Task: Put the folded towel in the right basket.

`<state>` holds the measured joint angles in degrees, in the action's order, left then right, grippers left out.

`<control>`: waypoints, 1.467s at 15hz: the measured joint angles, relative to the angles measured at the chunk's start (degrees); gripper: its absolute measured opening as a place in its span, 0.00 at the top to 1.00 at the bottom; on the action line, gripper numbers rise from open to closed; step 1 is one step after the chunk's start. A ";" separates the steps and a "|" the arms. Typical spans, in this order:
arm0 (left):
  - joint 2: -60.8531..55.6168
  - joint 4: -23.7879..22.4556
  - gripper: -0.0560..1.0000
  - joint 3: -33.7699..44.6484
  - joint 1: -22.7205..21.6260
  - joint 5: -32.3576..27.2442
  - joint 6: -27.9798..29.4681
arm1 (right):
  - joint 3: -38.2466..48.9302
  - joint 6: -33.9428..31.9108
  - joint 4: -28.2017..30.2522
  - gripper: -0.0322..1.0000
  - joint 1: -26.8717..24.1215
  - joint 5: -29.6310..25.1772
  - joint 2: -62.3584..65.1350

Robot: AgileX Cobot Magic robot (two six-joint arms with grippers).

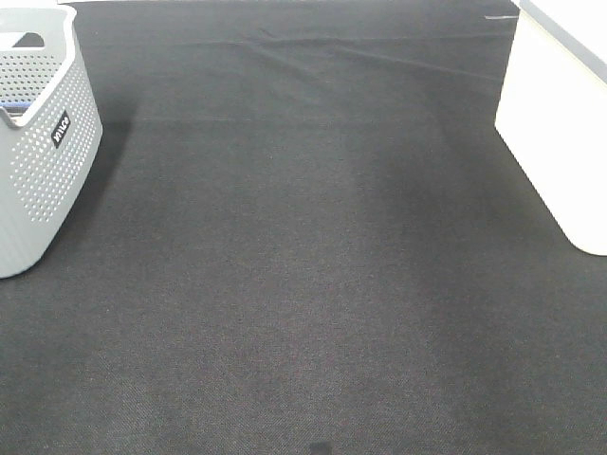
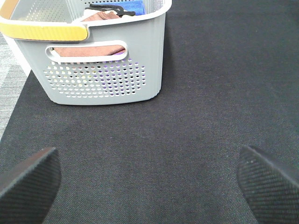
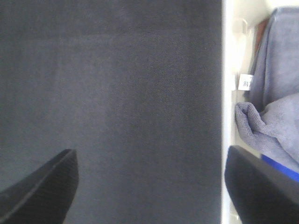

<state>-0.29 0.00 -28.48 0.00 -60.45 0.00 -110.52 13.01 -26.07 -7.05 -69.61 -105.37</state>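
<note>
No towel lies on the black mat [image 1: 303, 265]. The white right basket [image 1: 560, 123] stands at the mat's right edge. In the right wrist view its rim [image 3: 227, 93] shows, with a grey-lavender towel [image 3: 275, 126] bunched inside over something blue. My right gripper [image 3: 152, 189] is open and empty, above the mat beside that rim. My left gripper [image 2: 148, 186] is open and empty, low over the mat in front of the grey basket [image 2: 103, 79]. Neither gripper shows in the exterior view.
The grey perforated left basket [image 1: 47, 142] stands at the mat's left edge. It holds a rust-brown towel [image 2: 93, 49], a blue cloth [image 2: 128, 5] and a black object. A yellow handle [image 2: 46, 29] tops its near rim.
</note>
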 joint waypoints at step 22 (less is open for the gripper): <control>0.00 0.00 0.02 0.00 0.00 0.00 0.00 | 79.70 -12.26 21.83 0.19 12.38 5.67 85.43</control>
<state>-0.29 0.00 -28.48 0.00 -60.45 0.00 -30.83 0.74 -4.24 5.33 -63.94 -19.94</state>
